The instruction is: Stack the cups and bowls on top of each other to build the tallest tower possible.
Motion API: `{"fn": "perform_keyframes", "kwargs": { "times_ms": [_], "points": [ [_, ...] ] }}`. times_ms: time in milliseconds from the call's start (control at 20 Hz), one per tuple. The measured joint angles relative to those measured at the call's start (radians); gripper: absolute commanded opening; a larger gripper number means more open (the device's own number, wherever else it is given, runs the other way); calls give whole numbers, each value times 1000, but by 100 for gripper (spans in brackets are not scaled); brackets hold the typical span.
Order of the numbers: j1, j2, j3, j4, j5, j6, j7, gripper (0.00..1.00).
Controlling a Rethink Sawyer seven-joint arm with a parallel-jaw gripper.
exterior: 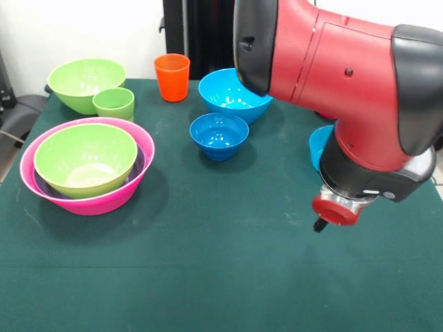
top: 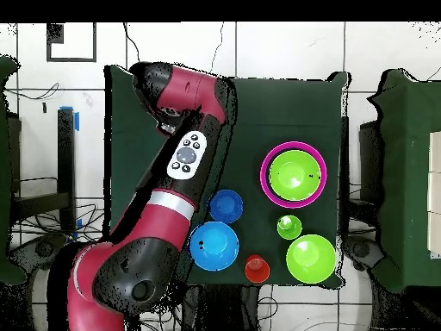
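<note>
The tower is a large pink bowl (exterior: 90,200) at the left holding a purple bowl (exterior: 48,190) and a lime green bowl (exterior: 85,158); it also shows in the overhead view (top: 293,148). A second lime green bowl (exterior: 84,81) and the light green cup (exterior: 114,103) stand behind it. The orange cup (exterior: 172,76) stands upright at the back. A large blue bowl (exterior: 234,93) and a small blue bowl (exterior: 219,134) stand in the middle. A third blue bowl (exterior: 318,145) peeks out from behind the arm. The small red bowl is hidden. My gripper (exterior: 320,223) hangs low at the right, away from all of them.
The red and black arm (exterior: 332,69) fills the upper right of the front view and hides that part of the green tablecloth (exterior: 221,263). In the overhead view the arm (top: 185,159) crosses the table's left side.
</note>
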Motion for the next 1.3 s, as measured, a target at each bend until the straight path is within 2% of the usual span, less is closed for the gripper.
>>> {"fn": "perform_keyframes", "kwargs": {
  "times_ms": [450,850,1300],
  "points": [
    [-2,5,-42,-73,41,65,52,100],
    [-2,5,-78,-135,89,108,54,100],
    [1,1,-105,-146,128,144,54,100]
  ]
}}
